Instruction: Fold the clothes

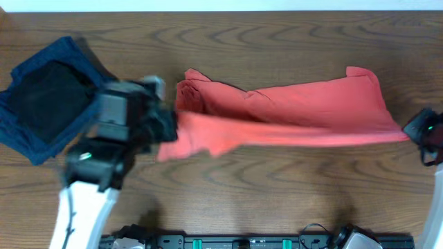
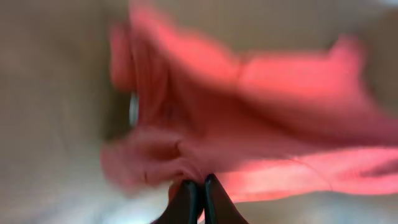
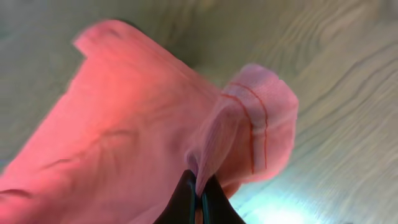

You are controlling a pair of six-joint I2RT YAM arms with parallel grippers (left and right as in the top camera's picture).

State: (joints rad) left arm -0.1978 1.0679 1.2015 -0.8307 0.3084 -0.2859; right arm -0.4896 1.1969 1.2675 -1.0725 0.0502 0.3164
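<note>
Clamped on opposite ends of the coral T-shirt (image 1: 304,107), left jaws and right jaws alike; long axis stretched side to side over the worktop (image 1: 277,41).

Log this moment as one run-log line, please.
left gripper: jaws shut on T-shirt | right gripper: jaws shut on T-shirt | T-shirt stretched between them

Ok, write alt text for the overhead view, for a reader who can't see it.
A coral-red T-shirt is stretched sideways across a wooden table, one end pinched by the left gripper and the other by the right gripper. At the far left, a black garment lies on a navy-blue garment.
</note>
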